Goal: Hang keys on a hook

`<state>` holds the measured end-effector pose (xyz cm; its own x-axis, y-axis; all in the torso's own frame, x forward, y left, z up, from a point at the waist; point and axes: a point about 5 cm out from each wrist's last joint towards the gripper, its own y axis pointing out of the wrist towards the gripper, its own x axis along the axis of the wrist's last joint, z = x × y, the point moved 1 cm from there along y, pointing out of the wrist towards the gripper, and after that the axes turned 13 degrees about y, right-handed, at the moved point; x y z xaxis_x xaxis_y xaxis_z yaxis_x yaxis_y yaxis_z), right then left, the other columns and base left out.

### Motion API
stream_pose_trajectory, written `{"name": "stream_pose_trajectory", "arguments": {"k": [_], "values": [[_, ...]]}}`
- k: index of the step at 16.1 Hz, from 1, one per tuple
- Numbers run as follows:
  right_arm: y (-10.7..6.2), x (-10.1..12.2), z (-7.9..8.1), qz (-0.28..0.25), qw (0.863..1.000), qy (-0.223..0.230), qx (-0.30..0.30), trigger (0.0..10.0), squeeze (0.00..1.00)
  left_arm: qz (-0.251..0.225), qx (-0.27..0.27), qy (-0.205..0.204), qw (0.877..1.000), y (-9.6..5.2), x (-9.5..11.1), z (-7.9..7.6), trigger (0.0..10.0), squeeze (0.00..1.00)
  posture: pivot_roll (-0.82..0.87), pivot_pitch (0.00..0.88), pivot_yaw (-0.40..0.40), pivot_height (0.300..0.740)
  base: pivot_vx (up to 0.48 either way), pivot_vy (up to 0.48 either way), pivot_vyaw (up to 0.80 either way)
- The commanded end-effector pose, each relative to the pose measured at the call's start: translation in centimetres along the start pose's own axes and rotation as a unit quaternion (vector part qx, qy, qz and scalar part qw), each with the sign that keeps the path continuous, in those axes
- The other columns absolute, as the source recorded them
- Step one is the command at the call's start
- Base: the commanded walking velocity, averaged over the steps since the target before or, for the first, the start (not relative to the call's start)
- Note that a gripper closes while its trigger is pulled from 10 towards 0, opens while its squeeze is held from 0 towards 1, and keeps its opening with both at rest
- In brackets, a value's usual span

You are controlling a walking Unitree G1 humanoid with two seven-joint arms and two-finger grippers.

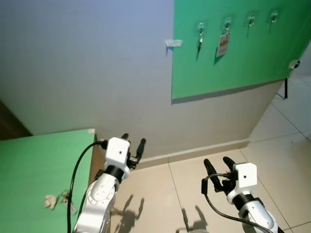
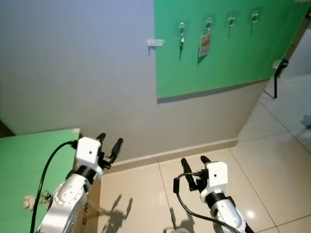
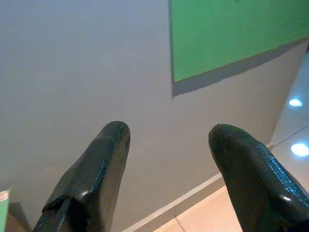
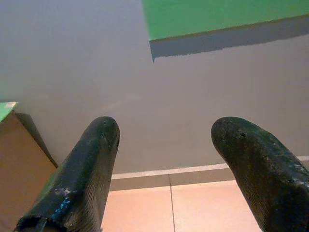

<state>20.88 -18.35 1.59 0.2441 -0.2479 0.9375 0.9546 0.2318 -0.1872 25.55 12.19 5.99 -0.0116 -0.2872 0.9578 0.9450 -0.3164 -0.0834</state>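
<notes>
Green tabletop (image 1: 34,165) holds keys (image 1: 57,200) beside the spread, empty left gripper (image 1: 133,143).

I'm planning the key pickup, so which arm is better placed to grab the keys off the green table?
Left. The keys lie on the green table beside the left arm; its open left gripper is nearer than the right gripper.

We're indoors, a home hallway by the look of it: a plain grey wall (image 1: 87,68) with a pale skirting board (image 1: 194,150) meeting glossy beige floor tiles (image 1: 282,145). High on that wall sits a green board (image 1: 233,58) with a row of key hooks (image 1: 250,20); low beside the wall, a green-topped cardboard box.
</notes>
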Motion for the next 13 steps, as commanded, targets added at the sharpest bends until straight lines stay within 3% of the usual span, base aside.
{"name": "stream_pose_trajectory", "arguments": {"k": [1, 7, 11, 13], "values": [[0.3, 0.5, 0.6, -0.008, 1.0, 0.001, 0.013, 10.0, 0.0, 0.008, 0.004, 0.011, 1.0, -0.1, -0.1, 0.6, 10.0, 0.0, -0.23, 0.0, 0.093, 0.74, 0.48, 0.0, 0.0], [0.2, 0.5, 0.6, -0.002, 1.0, -0.002, 0.009, 10.0, 0.0, 0.014, -0.012, 0.005, 1.0, 0.3, 0.0, 0.0, 10.0, 0.0, -0.23, 0.0, 0.094, 0.74, 0.477, 0.0, 0.0], [1.0, 1.3, 0.4, 0.008, 1.0, -0.006, 0.025, 10.0, 0.0, 0.02, 0.005, 0.01, 1.0, 0.4, -0.1, 0.4, 10.0, 0.0, -0.23, 0.0, 0.088, 0.74, 0.0, 0.0, 0.0], [2.5, 2.1, -0.3, 0.007, 1.0, -0.009, 0.025, 10.0, 0.0, 0.026, 0.01, 0.011, 1.0, 0.5, -0.3, 0.6, 10.0, 0.0, -0.23, 0.0, 0.085, 0.74, 0.0, 0.0, 0.0]]}}
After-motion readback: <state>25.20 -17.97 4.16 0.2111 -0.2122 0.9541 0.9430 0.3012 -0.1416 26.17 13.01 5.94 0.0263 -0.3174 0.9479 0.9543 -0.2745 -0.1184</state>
